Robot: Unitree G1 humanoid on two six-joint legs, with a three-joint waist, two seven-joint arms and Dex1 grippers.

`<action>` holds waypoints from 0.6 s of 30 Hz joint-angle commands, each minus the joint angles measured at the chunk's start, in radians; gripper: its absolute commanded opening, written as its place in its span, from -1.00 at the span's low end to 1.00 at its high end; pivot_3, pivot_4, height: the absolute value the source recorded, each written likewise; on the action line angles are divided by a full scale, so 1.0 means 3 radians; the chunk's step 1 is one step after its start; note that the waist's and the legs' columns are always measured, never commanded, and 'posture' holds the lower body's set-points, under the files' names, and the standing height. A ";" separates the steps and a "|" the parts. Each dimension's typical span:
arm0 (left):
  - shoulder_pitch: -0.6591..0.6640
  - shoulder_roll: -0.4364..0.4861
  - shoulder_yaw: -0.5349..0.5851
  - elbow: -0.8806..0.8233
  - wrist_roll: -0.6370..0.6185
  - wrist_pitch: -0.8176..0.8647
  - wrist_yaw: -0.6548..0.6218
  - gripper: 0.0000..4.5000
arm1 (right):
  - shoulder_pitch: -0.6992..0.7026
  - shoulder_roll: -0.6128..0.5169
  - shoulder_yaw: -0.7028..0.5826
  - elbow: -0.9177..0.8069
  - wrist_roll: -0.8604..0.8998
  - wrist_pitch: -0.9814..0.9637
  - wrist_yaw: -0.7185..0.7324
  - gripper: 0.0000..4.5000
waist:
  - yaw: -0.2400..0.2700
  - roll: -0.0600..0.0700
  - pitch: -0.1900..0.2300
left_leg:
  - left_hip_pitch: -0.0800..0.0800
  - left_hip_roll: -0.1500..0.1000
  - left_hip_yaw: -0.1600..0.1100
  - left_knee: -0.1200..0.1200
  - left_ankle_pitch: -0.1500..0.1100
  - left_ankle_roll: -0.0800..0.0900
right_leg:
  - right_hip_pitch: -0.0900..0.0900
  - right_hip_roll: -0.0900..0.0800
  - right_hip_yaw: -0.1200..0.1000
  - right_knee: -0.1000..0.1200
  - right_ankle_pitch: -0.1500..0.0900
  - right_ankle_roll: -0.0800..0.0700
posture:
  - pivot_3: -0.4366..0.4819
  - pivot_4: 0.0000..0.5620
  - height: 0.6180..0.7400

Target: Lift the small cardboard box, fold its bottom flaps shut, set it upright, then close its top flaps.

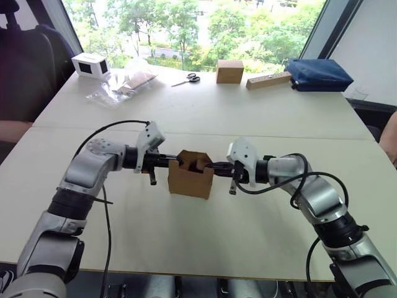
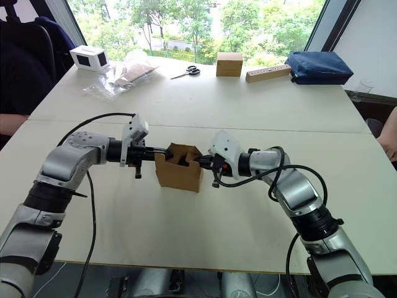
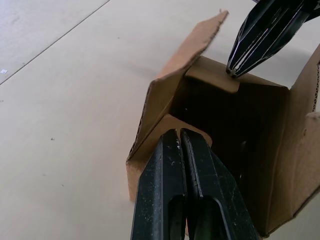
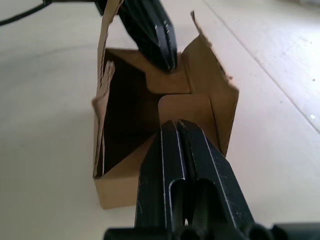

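Note:
The small cardboard box (image 1: 190, 180) stands upright on the white table (image 1: 205, 236), its open end facing up. My left gripper (image 1: 175, 162) reaches in from the box's left side, fingers shut, with its tip (image 3: 179, 134) resting on a short side flap (image 3: 150, 142). From the opposite side my right gripper (image 1: 209, 165) is also shut, its tip (image 4: 176, 124) pressing on the other short flap (image 4: 197, 107). A longer top flap (image 3: 192, 45) still stands up, and the inside of the box is dark.
At the table's far edge are a white box with a dark face (image 1: 90, 64), clear plastic bags (image 1: 124, 84), scissors (image 1: 187, 79), a cube-like brown box (image 1: 229, 71), a wooden block (image 1: 268, 81) and a blue bag (image 1: 317, 74). A person's arm (image 1: 391, 139) shows at the right edge.

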 commanded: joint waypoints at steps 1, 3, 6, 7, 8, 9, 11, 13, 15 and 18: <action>-0.0035 -0.0022 -0.0064 0.0083 0.0122 -0.0099 0.0010 -0.97 | -0.0094 0.0024 0.0020 0.0020 -0.0096 -0.0085 0.0039 -1.00 | 0.0001 0.0000 0.0000 | 0.0000 0.0000 0.0000 0.0000 0.0000 0.0000 | 0.0000 0.0000 0.0000 0.0000 0.0000 0.0000 | -0.05 -0.47 1.00; -0.0037 -0.0037 -0.0056 0.0086 0.0130 -0.0110 0.0010 -0.97 | -0.0117 0.0042 0.0022 0.0053 -0.0129 -0.0095 0.0042 -1.00 | 0.0004 0.0001 -0.0001 | 0.0002 0.0000 0.0000 0.0000 0.0000 0.0000 | 0.0002 0.0000 0.0000 0.0000 0.0000 0.0000 | -0.05 -0.47 1.00; -0.0039 -0.0062 -0.0048 0.0085 0.0155 -0.0149 0.0042 -0.97 | -0.0138 0.0049 0.0031 0.0080 -0.0185 -0.0105 0.0058 -1.00 | 0.0005 0.0000 -0.0001 | 0.0002 0.0000 0.0000 0.0000 0.0000 0.0000 | 0.0003 0.0000 0.0000 0.0000 0.0000 0.0000 | -0.05 -0.47 1.00; -0.0038 -0.0071 -0.0044 0.0076 0.0156 -0.0146 0.0051 -0.97 | -0.0142 0.0051 0.0029 0.0085 -0.0199 -0.0107 0.0065 -1.00 | 0.0005 0.0000 -0.0001 | 0.0002 0.0000 0.0000 0.0000 0.0000 0.0000 | 0.0003 0.0000 0.0000 0.0000 0.0000 0.0000 | -0.05 -0.47 1.00; -0.0038 -0.0083 -0.0035 0.0064 0.0152 -0.0137 0.0059 -0.97 | -0.0145 0.0052 0.0026 0.0088 -0.0212 -0.0110 0.0073 -1.00 | 0.0005 0.0000 -0.0001 | 0.0003 0.0000 0.0000 0.0000 0.0000 0.0000 | 0.0003 0.0000 0.0000 0.0000 0.0000 0.0000 | -0.05 -0.47 1.00; -0.0039 -0.0090 -0.0029 0.0055 0.0149 -0.0127 0.0062 -0.97 | -0.0147 0.0055 0.0023 0.0090 -0.0221 -0.0112 0.0079 -1.00 | 0.0004 0.0000 -0.0001 | 0.0003 0.0000 0.0000 0.0000 0.0000 0.0000 | 0.0003 0.0000 0.0000 0.0000 0.0000 0.0000 | -0.05 -0.47 1.00; -0.0040 -0.0101 -0.0018 0.0046 0.0141 -0.0114 0.0072 -0.97 | -0.0151 0.0054 0.0023 0.0096 -0.0243 -0.0119 0.0093 -1.00 | 0.0004 0.0000 -0.0001 | 0.0003 0.0000 -0.0001 0.0000 0.0000 0.0000 | 0.0004 0.0000 0.0000 0.0000 0.0000 0.0000 | -0.05 -0.47 1.00; -0.0040 -0.0106 -0.0016 0.0039 0.0139 -0.0109 0.0081 -0.97 | -0.0152 0.0045 0.0018 0.0097 -0.0261 -0.0126 0.0108 -1.00 | 0.0004 0.0000 -0.0001 | 0.0003 0.0000 -0.0001 0.0000 0.0000 0.0000 | 0.0004 0.0000 0.0000 0.0000 0.0000 0.0000 | -0.05 -0.47 1.00; -0.0039 -0.0109 -0.0008 0.0041 0.0136 -0.0102 0.0083 -0.97 | -0.0152 0.0044 0.0008 0.0095 -0.0270 -0.0130 0.0122 -1.00 | 0.0003 0.0000 -0.0001 | 0.0003 0.0000 -0.0001 0.0000 0.0000 0.0000 | 0.0004 0.0000 0.0000 0.0000 0.0000 0.0000 | -0.05 -0.47 1.00; -0.0056 -0.0114 0.0050 0.0063 0.0082 -0.0068 0.0078 -0.97 | -0.0157 0.0042 -0.0030 0.0077 -0.0253 -0.0121 0.0138 -1.00 | 0.0002 0.0000 -0.0001 | 0.0003 0.0001 -0.0001 0.0000 0.0000 0.0000 | 0.0004 0.0000 0.0000 0.0000 0.0000 0.0000 | -0.05 -0.47 1.00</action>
